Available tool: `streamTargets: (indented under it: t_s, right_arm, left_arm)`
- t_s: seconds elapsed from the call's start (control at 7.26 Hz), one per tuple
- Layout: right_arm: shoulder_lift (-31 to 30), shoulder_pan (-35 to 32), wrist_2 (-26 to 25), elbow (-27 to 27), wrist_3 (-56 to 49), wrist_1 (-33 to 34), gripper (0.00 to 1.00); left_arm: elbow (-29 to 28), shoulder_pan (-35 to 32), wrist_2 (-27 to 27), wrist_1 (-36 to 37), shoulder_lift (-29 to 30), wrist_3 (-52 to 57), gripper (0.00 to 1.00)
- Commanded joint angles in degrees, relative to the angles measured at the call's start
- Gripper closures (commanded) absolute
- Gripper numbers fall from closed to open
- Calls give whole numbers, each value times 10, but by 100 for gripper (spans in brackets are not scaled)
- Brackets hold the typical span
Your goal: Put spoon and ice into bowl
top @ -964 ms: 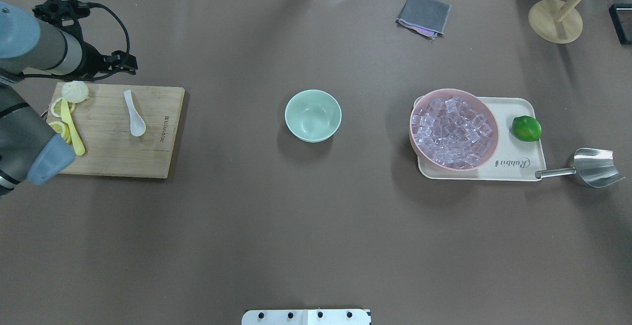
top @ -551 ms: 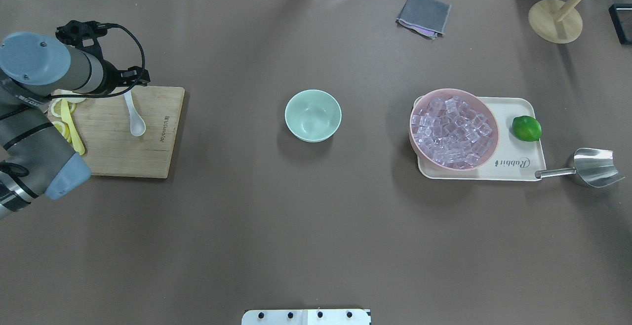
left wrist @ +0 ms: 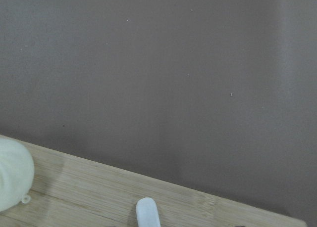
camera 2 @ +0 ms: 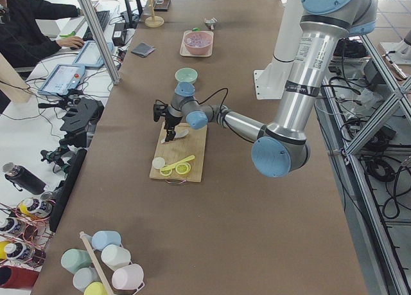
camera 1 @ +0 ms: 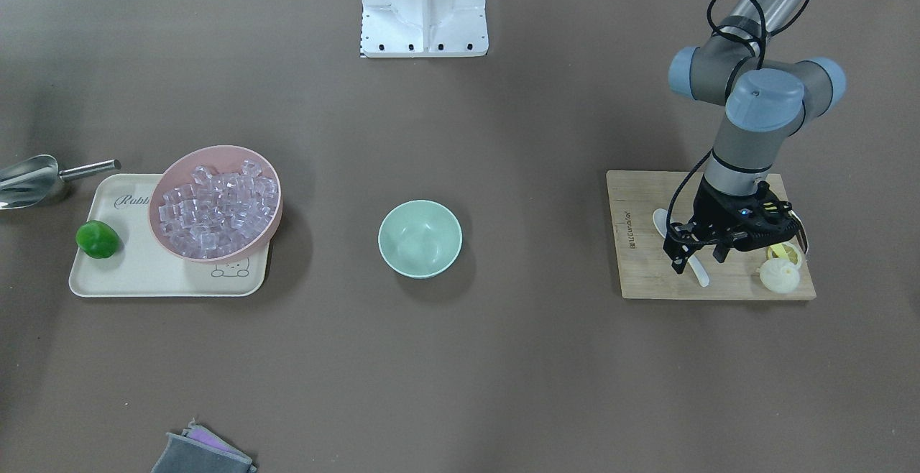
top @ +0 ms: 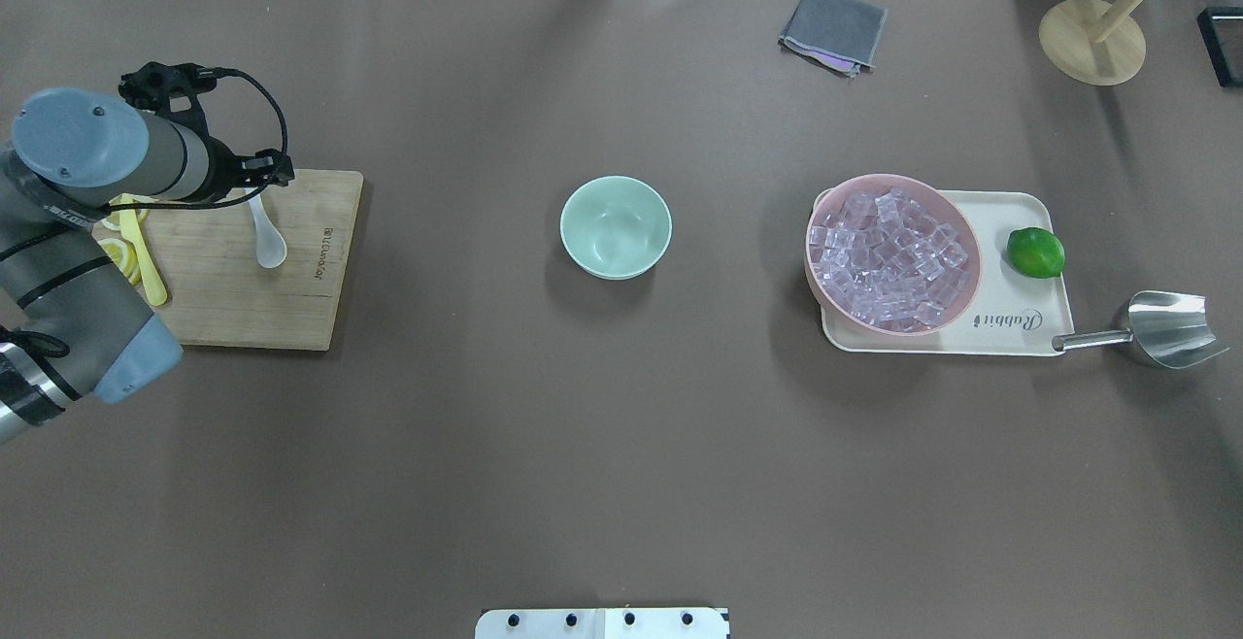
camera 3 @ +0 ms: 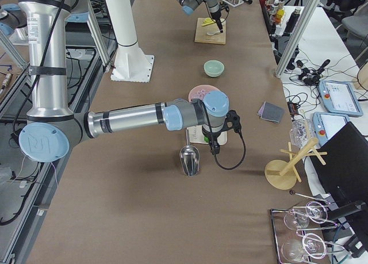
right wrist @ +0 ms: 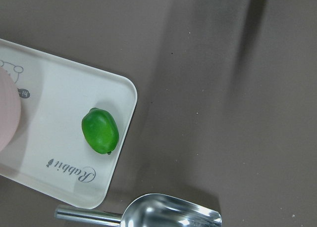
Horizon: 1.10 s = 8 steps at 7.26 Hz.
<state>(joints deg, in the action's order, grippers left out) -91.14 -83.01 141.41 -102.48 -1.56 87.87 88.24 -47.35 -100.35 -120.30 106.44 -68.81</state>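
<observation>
The white spoon [top: 268, 243] lies on the wooden cutting board [top: 291, 299] at the left, scoop toward me. My left gripper [camera 1: 697, 257] hangs low over the spoon's handle [camera 1: 698, 272], fingers open on either side, holding nothing. The handle tip shows in the left wrist view [left wrist: 147, 213]. The mint-green bowl [top: 616, 227] stands empty at the table's middle. The ice [top: 889, 255] fills a pink bowl [top: 961, 299] on the right. My right gripper [camera 3: 214, 144] shows best in the exterior right view, above the tray's edge; I cannot tell if it is open or shut.
A yellow utensil [top: 146, 265], lemon slices and a steamed bun [camera 1: 780, 277] lie on the board. The pink bowl and a lime [top: 1035, 252] sit on a cream tray [top: 1020, 333]. A steel scoop [top: 1170, 328] lies beside the tray. A grey cloth [top: 833, 29] and a wooden stand [top: 1091, 41] are at the far edge.
My left arm has lowered its gripper over the spoon's handle. Nothing else has moved.
</observation>
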Motion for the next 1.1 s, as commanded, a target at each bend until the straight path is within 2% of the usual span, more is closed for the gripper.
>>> streamTargets:
  t_s: [0.0, 0.28, 0.41, 0.55, 0.69, 0.96]
  right_arm:
    - [0, 2, 0, -1, 1, -1, 0]
    - [0, 2, 0, -1, 1, -1, 0]
    - [0, 2, 0, -1, 1, -2, 0]
    - [0, 2, 0, -4, 8, -2, 0]
    - [0, 2, 0, -5, 10, -2, 0]
    - [0, 6, 2, -33, 50, -1, 0]
  left_arm:
    - [-13, 11, 1, -12, -2, 1, 39]
    - [-11, 11, 1, -21, -9, 0, 53]
    - [-9, 11, 0, -22, -16, 0, 73]
    - [-7, 11, 1, -22, -18, 1, 100]
    - [-7, 10, 0, -22, -25, 4, 100]
    - [48, 0, -32, 0, -30, 17, 100]
